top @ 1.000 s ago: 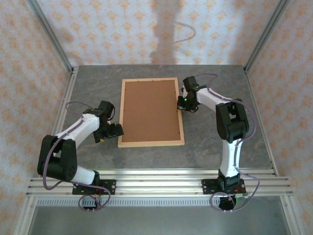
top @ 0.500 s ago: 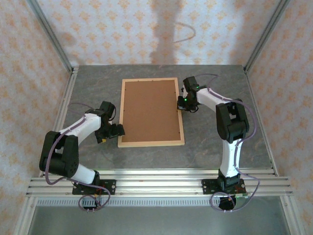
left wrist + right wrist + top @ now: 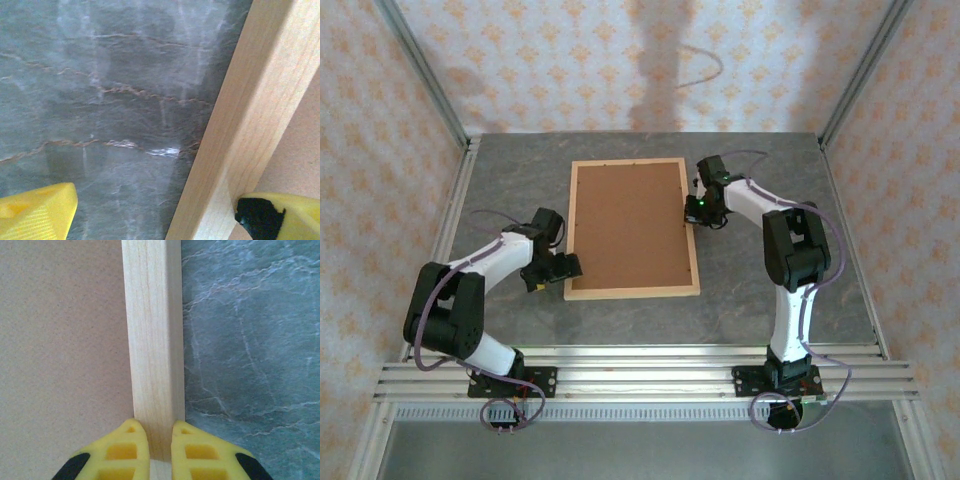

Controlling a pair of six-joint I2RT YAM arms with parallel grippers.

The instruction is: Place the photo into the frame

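Right claw (image 3: pixel 153 432) grasping the frame (image 3: pixel 152 340) rail (brown backing board (image 3: pixel 60 340) just left of it), left claw (image 3: pixel 159 215) released wide, opposite rail between its fingers, above the worktop (image 3: pixel 100 100)

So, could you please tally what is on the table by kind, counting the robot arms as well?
wooden frame: 1
brown backing board, lying inside that frame: 1
robot arms: 2 (left arm, right arm)
Total: 4
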